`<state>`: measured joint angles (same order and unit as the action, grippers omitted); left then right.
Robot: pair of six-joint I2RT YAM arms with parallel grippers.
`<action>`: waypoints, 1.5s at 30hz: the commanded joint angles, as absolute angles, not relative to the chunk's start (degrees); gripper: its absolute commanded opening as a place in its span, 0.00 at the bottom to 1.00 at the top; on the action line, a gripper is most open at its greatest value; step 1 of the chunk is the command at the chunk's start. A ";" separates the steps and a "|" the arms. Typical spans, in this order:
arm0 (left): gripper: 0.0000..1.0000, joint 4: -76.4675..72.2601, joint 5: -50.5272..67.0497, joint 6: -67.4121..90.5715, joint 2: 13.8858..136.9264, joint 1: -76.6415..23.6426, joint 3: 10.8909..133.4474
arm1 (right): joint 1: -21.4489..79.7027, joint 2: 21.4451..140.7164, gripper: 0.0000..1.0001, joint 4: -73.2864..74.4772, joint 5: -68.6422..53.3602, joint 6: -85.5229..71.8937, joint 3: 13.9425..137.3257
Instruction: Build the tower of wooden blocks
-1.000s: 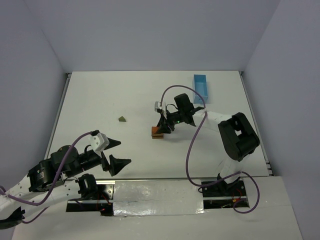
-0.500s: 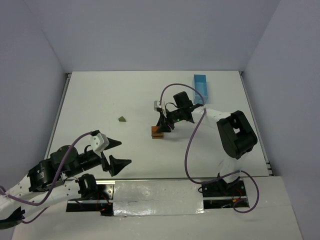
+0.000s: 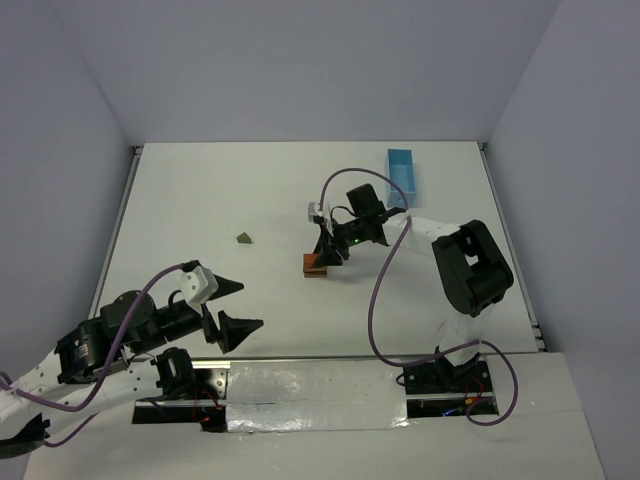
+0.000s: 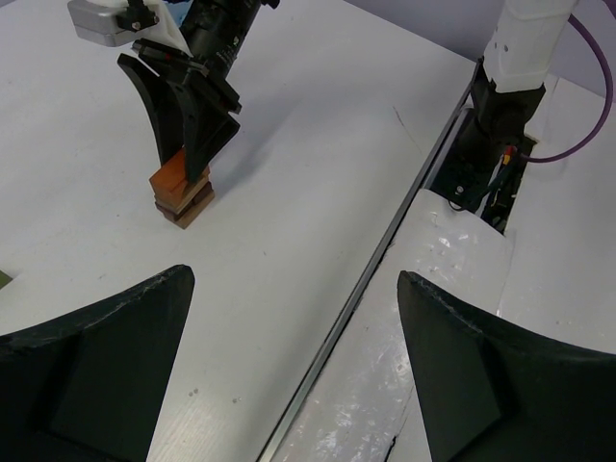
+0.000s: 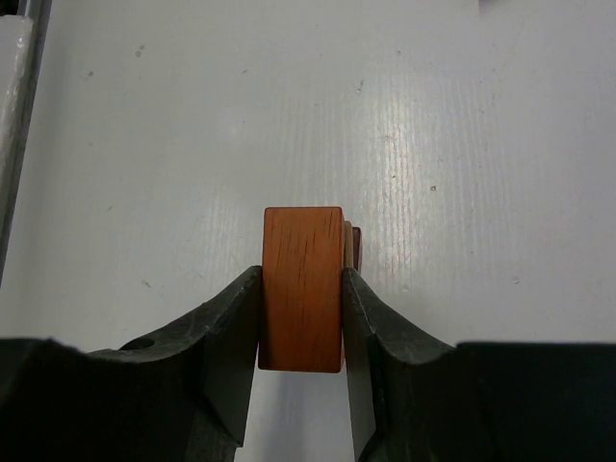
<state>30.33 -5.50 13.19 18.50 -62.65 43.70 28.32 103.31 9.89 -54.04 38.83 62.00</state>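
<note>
Right gripper [image 3: 326, 252] clamps the orange block [image 5: 303, 289] onto the low stack [image 4: 185, 204], left gripper [image 3: 240, 306] open and idle, green triangle [image 3: 244, 238] not yet placed, so roughly midway.

1. Two sides of the stack of wooden blocks [image 3: 315, 265] are closed off by the fingers [image 5: 236, 327] of the right gripper [image 3: 324, 254], which are pressed against the orange block [image 5: 303, 289] on top.
2. The table to the right of the stack is taken up by the right arm [image 3: 470, 265] and its purple cable [image 3: 378, 290].
3. Bare table is left between the stack and the wide-spread left gripper [image 3: 237, 304].
4. The olive-green triangle [image 3: 244, 238] is ringed by open table.
</note>
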 commanded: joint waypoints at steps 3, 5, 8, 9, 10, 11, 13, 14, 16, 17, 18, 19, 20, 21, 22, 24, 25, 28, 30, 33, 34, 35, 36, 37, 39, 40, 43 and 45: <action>0.99 27.16 -4.31 11.60 17.84 -62.49 43.24 | 27.86 103.36 0.41 8.88 -54.58 38.67 63.72; 1.00 27.16 -4.22 11.60 17.84 -62.40 43.24 | 27.86 103.27 0.42 8.70 -54.58 38.58 63.55; 0.99 27.25 -4.04 11.60 17.84 -62.40 43.24 | 27.86 103.01 0.43 8.53 -54.49 38.58 63.37; 0.99 27.07 -3.96 11.60 17.84 -62.49 43.16 | 27.86 102.92 0.43 8.53 -54.49 38.50 63.46; 1.00 27.07 -3.87 11.51 17.84 -62.49 43.15 | 27.86 102.92 0.44 8.61 -54.58 38.67 63.46; 1.00 27.07 -3.78 11.51 17.93 -62.40 43.15 | 27.86 102.92 0.44 8.87 -54.58 38.67 63.54; 1.00 27.07 -3.69 11.51 17.93 -62.40 43.15 | 27.86 102.75 0.44 8.79 -54.58 38.67 63.46; 0.99 26.98 -3.60 11.51 17.93 -62.49 43.15 | 27.86 102.66 0.44 8.79 -54.58 38.67 63.37; 0.99 26.98 -3.43 11.43 18.02 -62.40 43.15 | 27.86 102.57 0.45 8.70 -54.58 38.67 63.28; 0.99 26.98 -3.34 11.51 17.93 -62.40 43.15 | 27.86 102.48 0.45 8.70 -54.58 38.67 63.28; 0.99 26.98 -3.34 11.43 18.02 -62.49 43.15 | 27.95 102.39 0.45 8.70 -54.58 38.67 63.19; 0.99 26.98 -3.34 11.43 17.93 -62.49 43.15 | 27.86 102.39 0.45 8.70 -54.58 38.67 63.28; 1.00 26.98 -3.17 11.43 18.02 -62.49 43.15 | 27.86 102.39 0.45 8.70 -54.58 38.67 63.28; 0.99 26.98 -3.08 11.43 18.02 -62.49 43.15 | 27.86 102.39 0.45 8.70 -54.58 38.67 63.28; 0.99 26.90 -2.99 11.43 18.02 -62.40 43.15 | 27.86 102.48 0.45 8.88 -54.58 38.67 63.37; 1.00 26.89 -2.55 11.34 18.02 -62.49 43.15 | 27.86 102.39 0.46 8.79 -54.58 38.85 63.37; 1.00 26.81 -2.55 11.34 17.93 -62.40 43.15 | 27.86 102.39 0.46 8.79 -54.58 38.76 63.28; 1.00 26.81 -2.29 11.34 17.93 -62.49 43.15 | 27.86 102.13 0.46 8.79 -54.67 38.76 63.37; 0.99 26.63 -1.59 11.25 18.10 -62.49 43.15 | 27.86 101.95 0.47 8.70 -54.58 38.85 63.28; 0.99 26.63 -1.58 11.25 18.11 -62.49 43.15 | 27.86 101.87 0.54 8.79 -54.67 38.76 63.19; 0.99 26.63 -1.58 11.25 18.02 -62.49 43.15 | 27.86 101.87 0.54 8.79 -54.75 38.67 63.19; 0.99 26.63 -1.58 11.25 18.10 -62.49 43.24 | 27.86 101.87 0.55 8.79 -54.76 38.67 63.19; 0.99 26.63 -1.58 11.25 18.11 -62.49 43.16 | 27.86 101.87 0.55 8.70 -54.84 38.67 63.19; 0.99 26.72 -1.76 11.34 18.11 -62.49 43.15 | 27.86 101.87 0.55 8.96 -54.93 38.67 63.37; 0.99 26.72 -1.85 11.34 18.28 -62.40 43.15 | 27.86 101.69 0.56 9.05 -54.93 38.67 63.46; 1.00 26.72 -1.93 11.42 18.28 -62.40 43.15 | 27.86 101.60 0.57 9.05 -54.84 38.67 63.46; 1.00 26.89 -2.63 11.51 18.37 -62.40 43.24 | 27.86 100.73 0.73 8.88 -54.84 38.50 63.28; 1.00 26.98 -3.07 11.69 18.46 -62.49 43.33 | 27.95 99.94 0.77 7.74 -54.76 37.80 62.76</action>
<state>29.54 -2.66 12.12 18.50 -62.65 43.68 28.29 103.24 9.82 -53.95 38.35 62.00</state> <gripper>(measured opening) 0.995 0.749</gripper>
